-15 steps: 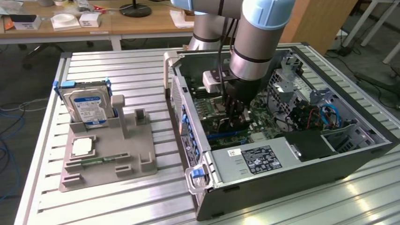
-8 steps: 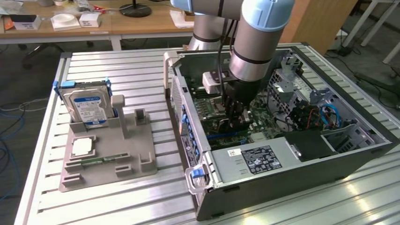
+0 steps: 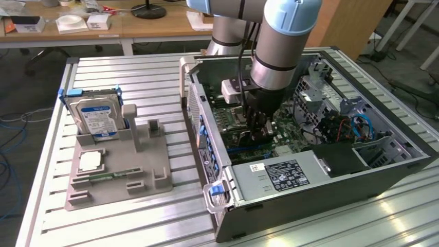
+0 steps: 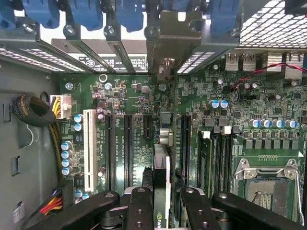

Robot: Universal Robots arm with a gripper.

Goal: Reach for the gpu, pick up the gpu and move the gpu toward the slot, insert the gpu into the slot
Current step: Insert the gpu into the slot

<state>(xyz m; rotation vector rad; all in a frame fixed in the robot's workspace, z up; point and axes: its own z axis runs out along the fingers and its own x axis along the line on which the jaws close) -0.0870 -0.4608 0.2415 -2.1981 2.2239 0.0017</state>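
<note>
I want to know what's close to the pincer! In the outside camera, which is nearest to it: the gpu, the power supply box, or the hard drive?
From the pincer:
1. The gpu, held edge-up between its fingers inside the case.
2. The power supply box, in the case's near corner.
3. The hard drive, standing in the grey holder at the exterior view's left.

The gripper (image 3: 259,135) stands deep in the case (image 3: 357,177), hemmed by the power supply (image 3: 288,175) and drive cage (image 3: 319,90).
</note>
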